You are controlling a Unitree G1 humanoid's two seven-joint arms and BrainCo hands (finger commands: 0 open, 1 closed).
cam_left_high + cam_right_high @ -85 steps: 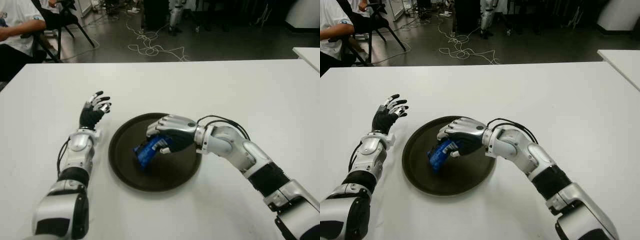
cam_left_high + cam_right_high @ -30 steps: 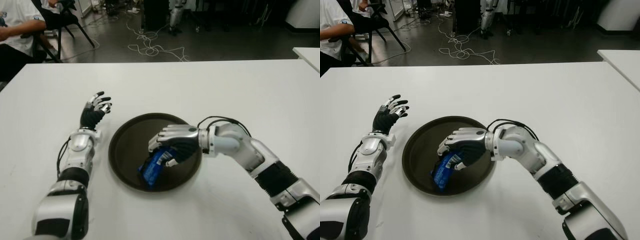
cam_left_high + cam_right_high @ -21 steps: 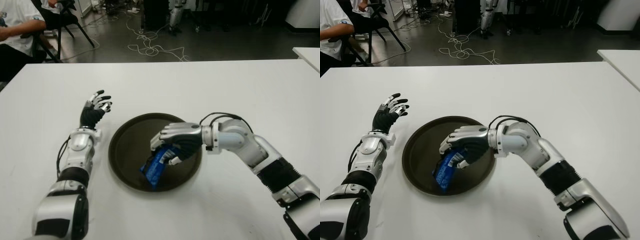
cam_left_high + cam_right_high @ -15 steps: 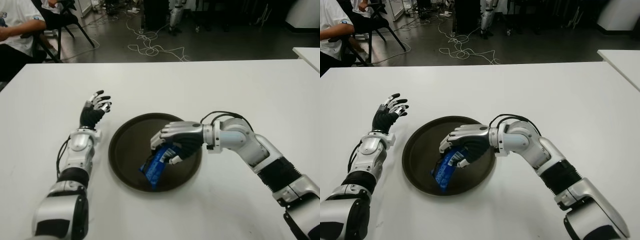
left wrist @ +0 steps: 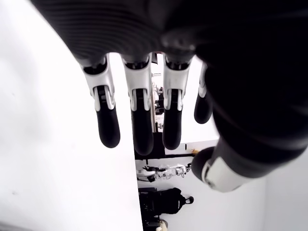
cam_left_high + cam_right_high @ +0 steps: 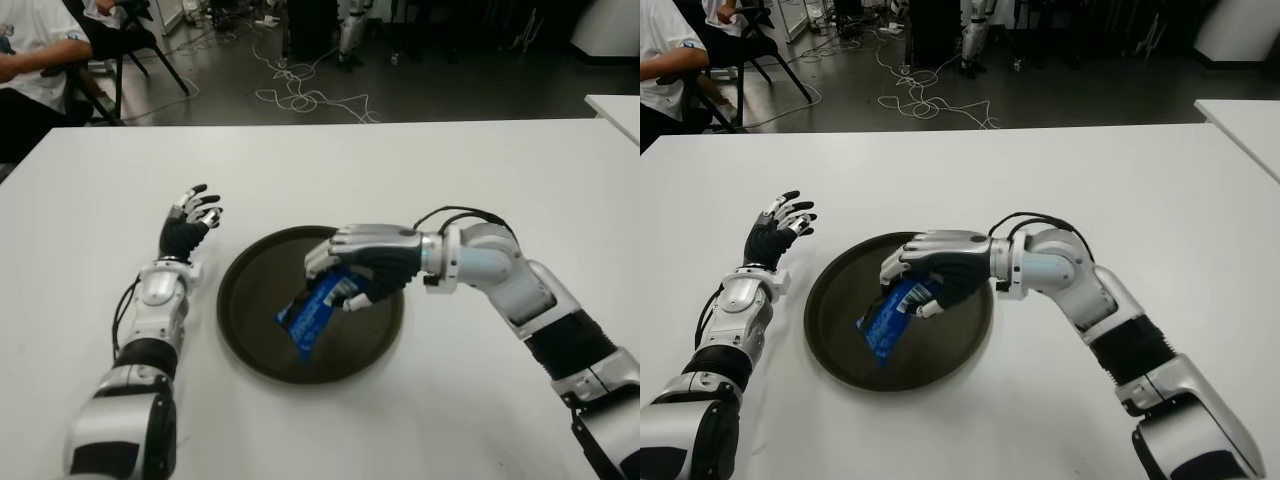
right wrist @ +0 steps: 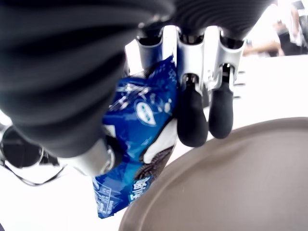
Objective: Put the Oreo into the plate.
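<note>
Mid-frame, the right robot hand grips the Oreo pack over the plate, unreleased; left robot hand, spread empty, centre-left.

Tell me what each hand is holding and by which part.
The right hand grips the blue Oreo packet by its upper end, above the plate. The left hand, left of the plate, holds nothing, fingers spread.

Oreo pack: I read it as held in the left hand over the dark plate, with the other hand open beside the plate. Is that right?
Not quite. The right hand holds the Oreo pack over the dark plate; the right wrist view shows its fingers closed on the blue wrapper. The open hand beside the plate is the left hand, on the plate's left in the left eye view.
</note>
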